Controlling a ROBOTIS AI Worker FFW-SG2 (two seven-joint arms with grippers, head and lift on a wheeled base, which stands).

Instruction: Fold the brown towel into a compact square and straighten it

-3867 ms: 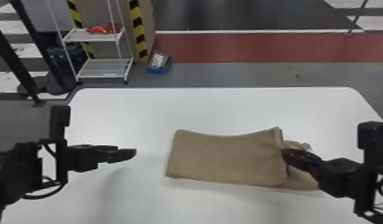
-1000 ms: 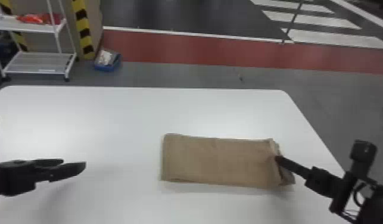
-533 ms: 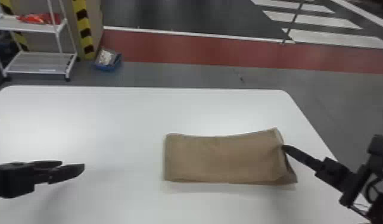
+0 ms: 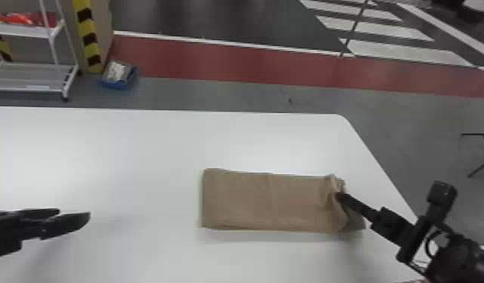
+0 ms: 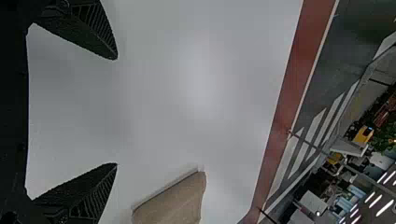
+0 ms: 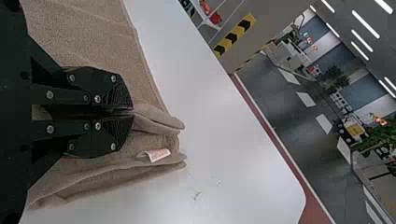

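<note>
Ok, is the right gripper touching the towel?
Touching. The right wrist view shows the right gripper with its jaws closed on a pinched fold of the towel.

An industrial hall or workshop is suggested by the red lane (image 4: 229,62) and white stripes (image 4: 406,52) marked beyond the table (image 4: 139,150), by the yellow-black strip (image 4: 89,39) and rack (image 4: 34,77) seen past its left part, and by strip lights (image 6: 365,24) mounted high beyond it.

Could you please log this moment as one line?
right gripper: shut on brown towel, right end; left gripper: open, left of towel; towel: folded oblong, not yet square
</note>
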